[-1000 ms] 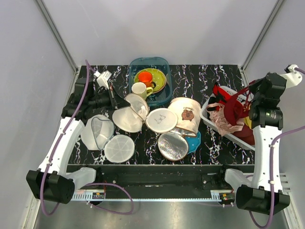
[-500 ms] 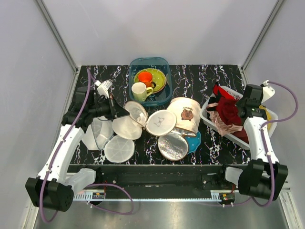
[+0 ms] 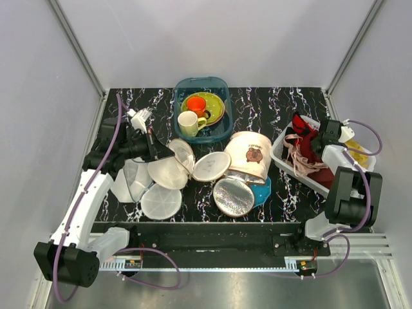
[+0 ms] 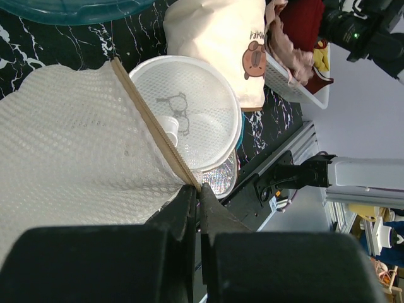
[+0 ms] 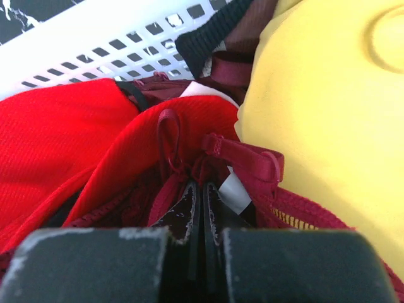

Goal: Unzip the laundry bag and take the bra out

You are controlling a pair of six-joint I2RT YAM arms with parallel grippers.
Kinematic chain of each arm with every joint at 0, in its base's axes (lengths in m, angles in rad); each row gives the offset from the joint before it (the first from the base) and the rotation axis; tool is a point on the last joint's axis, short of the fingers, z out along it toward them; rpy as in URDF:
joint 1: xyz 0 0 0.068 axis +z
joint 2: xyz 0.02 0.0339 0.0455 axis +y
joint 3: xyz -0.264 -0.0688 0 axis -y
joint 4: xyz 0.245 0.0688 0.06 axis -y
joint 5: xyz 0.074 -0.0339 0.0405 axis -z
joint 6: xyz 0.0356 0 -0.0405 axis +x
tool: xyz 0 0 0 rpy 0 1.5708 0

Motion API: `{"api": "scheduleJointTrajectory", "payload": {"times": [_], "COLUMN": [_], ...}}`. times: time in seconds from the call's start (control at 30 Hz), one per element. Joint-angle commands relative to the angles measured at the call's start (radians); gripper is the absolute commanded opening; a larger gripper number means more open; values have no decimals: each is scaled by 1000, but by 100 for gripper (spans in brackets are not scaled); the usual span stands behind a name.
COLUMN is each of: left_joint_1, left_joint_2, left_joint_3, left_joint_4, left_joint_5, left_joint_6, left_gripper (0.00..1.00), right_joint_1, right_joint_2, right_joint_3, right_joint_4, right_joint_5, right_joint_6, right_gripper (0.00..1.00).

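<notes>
The laundry bag's flat round face with the black bra drawing (image 3: 211, 166) (image 4: 189, 107) stands tilted at the table's middle. Its white mesh dome (image 3: 168, 172) (image 4: 63, 145) lies spread to the left. My left gripper (image 3: 156, 152) (image 4: 199, 187) is shut on the end of the bag's tan zip band (image 4: 151, 123). My right gripper (image 3: 320, 137) (image 5: 203, 184) is down in the white basket (image 3: 281, 156) at the right. It is shut on the dark red bra (image 3: 314, 149) (image 5: 246, 161), whose strap loops over its tips.
A bright red garment (image 5: 57, 139), a pale pink garment (image 3: 297, 162) and a yellow item (image 5: 328, 95) share the basket. A cream cylindrical bag (image 3: 251, 154) with silver lid (image 3: 233, 196) stands beside the laundry bag. Other white mesh bags (image 3: 159, 201) lie front left. A blue tub (image 3: 222, 84) holds crockery at the back.
My right arm has come down and lowered the bra into the basket. The drawn face of the bag has tipped and shifted slightly. My left gripper keeps its hold.
</notes>
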Motion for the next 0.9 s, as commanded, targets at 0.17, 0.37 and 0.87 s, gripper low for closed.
{"api": "scheduleJointTrajectory", "payload": {"times": [0.17,0.37,0.87], "left_joint_1": [6,6,6], "left_joint_2": [-38,-42,-29], "left_joint_3": [20,32,29], "left_joint_4": [21,11,46], "left_joint_5": [4,6,16], "left_joint_6": [11,22,4], "left_gripper": [0,0,0], "right_joint_1": [-29,-29,-27], "right_joint_2": [53,-118,-463], "right_joint_3": [52,54,207], "right_joint_4": [-39,-128,-274], "right_joint_5": [-26,-44,-284], "right_joint_6": [57,63,9], "right_gripper": [0,48,84]}}
